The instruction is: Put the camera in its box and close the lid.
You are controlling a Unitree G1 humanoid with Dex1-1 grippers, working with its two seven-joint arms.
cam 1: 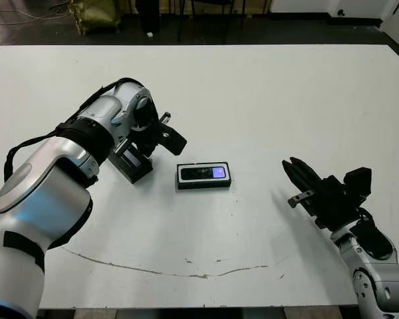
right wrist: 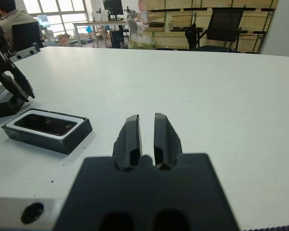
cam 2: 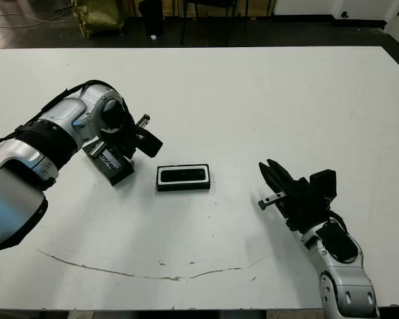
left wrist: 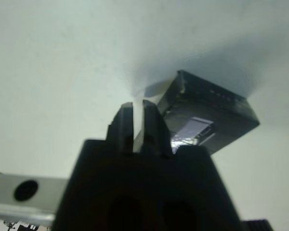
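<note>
The camera, a slim black bar with a small purple screen at its right end, lies inside the white-lined black box at the table's middle. Left of the box lies the black lid, turned askew, its glossy window catching light in the left wrist view. My left gripper hovers right beside the lid, fingers shut with nothing between them. My right gripper rests low over the table to the right of the box, well apart from it, fingers shut and empty.
A thin dark scratch runs along the table near its front edge. Beyond the far edge are dark chairs and a yellowish bag. In the right wrist view a person sits far off, past the table.
</note>
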